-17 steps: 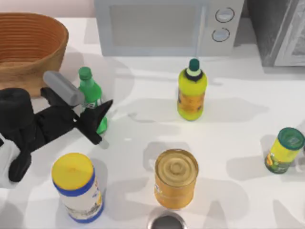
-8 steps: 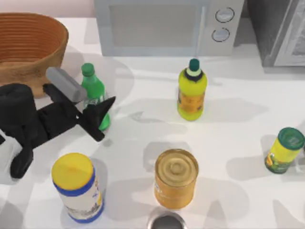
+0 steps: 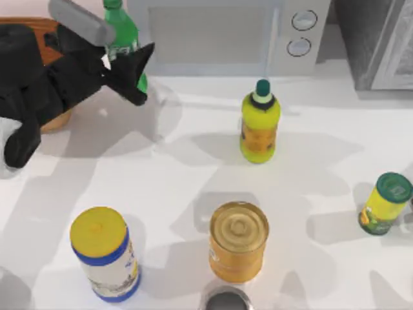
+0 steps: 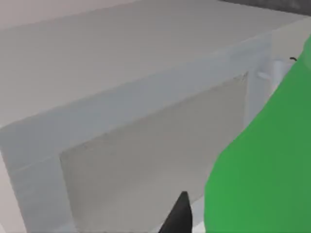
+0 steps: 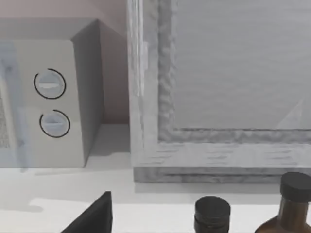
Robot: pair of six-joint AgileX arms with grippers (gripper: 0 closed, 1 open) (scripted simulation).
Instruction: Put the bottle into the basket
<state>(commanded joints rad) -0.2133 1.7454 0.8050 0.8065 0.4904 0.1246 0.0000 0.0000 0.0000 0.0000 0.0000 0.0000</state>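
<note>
Lifted bottle (image 3: 124, 40) near-upright, cap up, clamped in left hand (image 3: 129, 61) beside basket (image 3: 46, 32).

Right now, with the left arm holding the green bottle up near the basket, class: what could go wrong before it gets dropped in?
1. The bottle, clamped in the left gripper, hangs close in front of the microwave; a swing could knock it.
2. The arm covers much of the basket, so a release could catch the rim or miss.
3. The bottle looks tilted in the fingers and might slip.
</note>
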